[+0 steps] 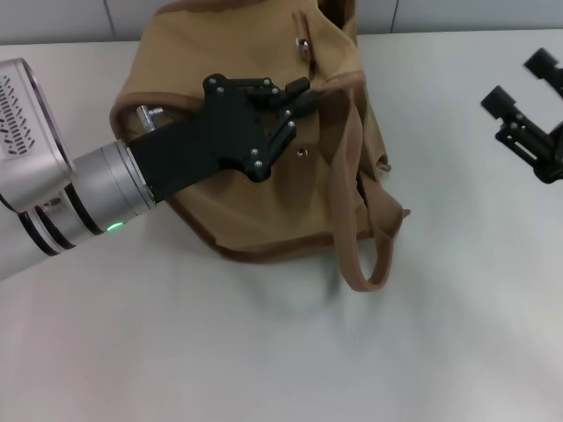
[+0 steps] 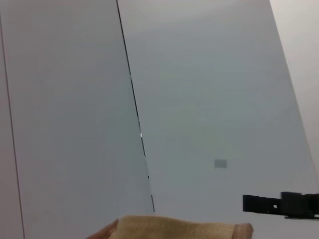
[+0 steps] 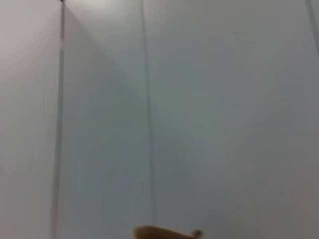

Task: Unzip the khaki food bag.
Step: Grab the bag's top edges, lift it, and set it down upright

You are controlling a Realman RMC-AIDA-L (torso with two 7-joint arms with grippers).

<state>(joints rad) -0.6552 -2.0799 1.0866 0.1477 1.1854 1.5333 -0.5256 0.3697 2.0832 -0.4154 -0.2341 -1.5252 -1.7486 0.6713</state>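
Soft, slumped khaki food bag on smooth white worktop.
My left pincer pinches its top fabric; right pincer gapes empty near the right edge.

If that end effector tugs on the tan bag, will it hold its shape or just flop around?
Probably flop. The khaki food bag already lies slumped and creased on the white table, its handle trailing limply. It looks soft and fairly light, so it may slide or bunch under the left end effector unless something steadies it; the right end effector hovers apart.
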